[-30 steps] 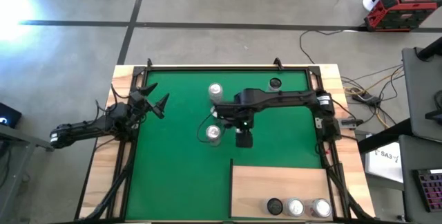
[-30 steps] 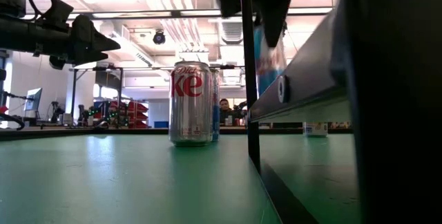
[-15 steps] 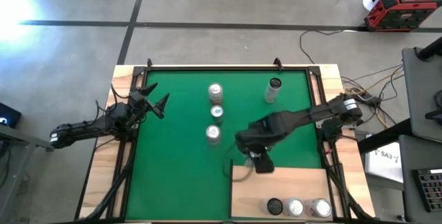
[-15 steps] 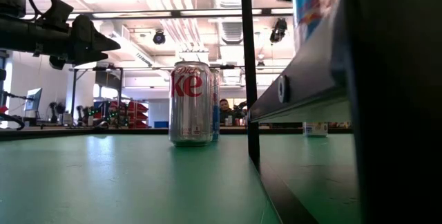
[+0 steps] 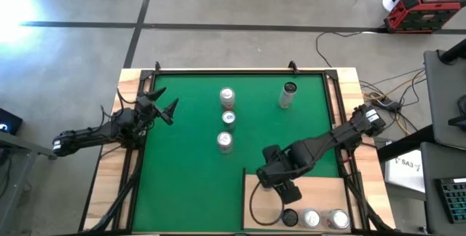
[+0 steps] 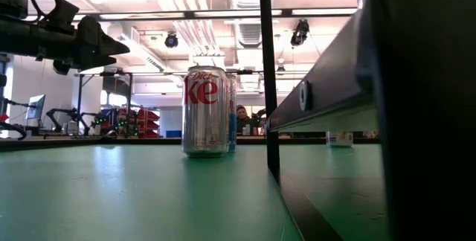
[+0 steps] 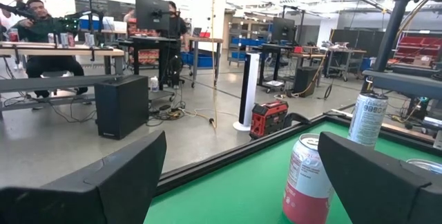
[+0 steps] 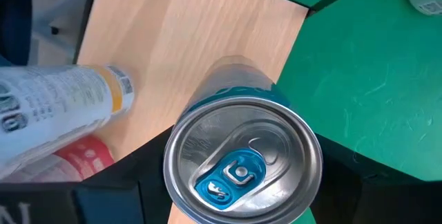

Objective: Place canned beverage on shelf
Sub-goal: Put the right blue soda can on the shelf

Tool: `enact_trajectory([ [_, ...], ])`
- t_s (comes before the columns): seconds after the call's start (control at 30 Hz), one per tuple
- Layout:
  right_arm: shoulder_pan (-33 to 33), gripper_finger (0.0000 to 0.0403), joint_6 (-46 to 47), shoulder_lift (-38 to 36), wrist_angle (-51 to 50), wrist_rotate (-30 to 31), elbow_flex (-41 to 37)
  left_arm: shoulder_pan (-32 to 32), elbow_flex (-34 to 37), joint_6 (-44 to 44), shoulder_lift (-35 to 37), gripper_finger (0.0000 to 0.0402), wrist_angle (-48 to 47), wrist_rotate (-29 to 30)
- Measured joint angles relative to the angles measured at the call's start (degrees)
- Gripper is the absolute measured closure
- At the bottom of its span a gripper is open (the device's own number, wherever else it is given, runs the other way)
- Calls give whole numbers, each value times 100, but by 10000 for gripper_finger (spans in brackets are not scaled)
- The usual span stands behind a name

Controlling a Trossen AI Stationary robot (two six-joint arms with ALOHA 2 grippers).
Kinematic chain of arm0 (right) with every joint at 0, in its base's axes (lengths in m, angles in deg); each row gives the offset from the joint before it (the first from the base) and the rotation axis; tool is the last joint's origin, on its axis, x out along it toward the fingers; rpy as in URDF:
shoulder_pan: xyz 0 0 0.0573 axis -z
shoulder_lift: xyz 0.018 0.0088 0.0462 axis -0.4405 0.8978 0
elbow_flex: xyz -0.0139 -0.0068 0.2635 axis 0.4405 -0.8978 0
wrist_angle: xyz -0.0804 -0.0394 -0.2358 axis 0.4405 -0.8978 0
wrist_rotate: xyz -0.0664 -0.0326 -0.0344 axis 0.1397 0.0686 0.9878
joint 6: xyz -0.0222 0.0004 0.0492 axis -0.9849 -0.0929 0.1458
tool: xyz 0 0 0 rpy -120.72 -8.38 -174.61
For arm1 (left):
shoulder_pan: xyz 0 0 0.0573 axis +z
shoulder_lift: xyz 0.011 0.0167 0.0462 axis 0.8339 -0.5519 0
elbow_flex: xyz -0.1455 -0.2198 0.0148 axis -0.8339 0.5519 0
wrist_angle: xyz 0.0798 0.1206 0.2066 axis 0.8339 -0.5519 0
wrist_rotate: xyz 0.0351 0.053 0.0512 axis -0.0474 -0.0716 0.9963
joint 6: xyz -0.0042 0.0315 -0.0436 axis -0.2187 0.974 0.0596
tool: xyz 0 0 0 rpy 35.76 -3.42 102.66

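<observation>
My right gripper [image 5: 282, 189] hovers over the far left part of the pale wooden shelf [image 5: 320, 192] and is shut on a teal canned beverage [image 8: 242, 156] with a blue tab. In the high view the gripper hides this can. Three cans [image 5: 312, 219] stand on the shelf's near edge. Three more cans [image 5: 227, 118] stand in a row on the green mat [image 5: 189, 170], one of them a Diet Coke can [image 6: 205, 111]. A taller can [image 5: 287, 95] stands at the far right. My left gripper [image 5: 167, 108] waits open at the mat's left edge, pointing level. My right gripper pinches the can's upper end [image 8: 170, 163] between its two fingers [image 8: 141, 182], one on each side just under the lid's rim. The fingers come from above, pointing steeply down. The can hangs roughly upright below them over the shelf's wood.
In the right wrist view a white can [image 8: 48, 110] and a red can [image 8: 79, 158] show on the shelf beside the held one. The shelf's dark edge [image 6: 320, 100] stands raised above the mat. A cable loop [image 5: 255, 208] lies over the shelf's left edge.
My right gripper has carried the can from beside the row of cans in the mat's middle toward the table's near edge and a little to the right, over the shelf. It has rolled somewhat on the way. The can has stayed lifted clear.
</observation>
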Motion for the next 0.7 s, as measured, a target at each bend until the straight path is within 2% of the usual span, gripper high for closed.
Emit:
enact_trajectory([
  [0.7,-29,163,-476,147,344,-134,133,0,0,0,2,38,0,0],
])
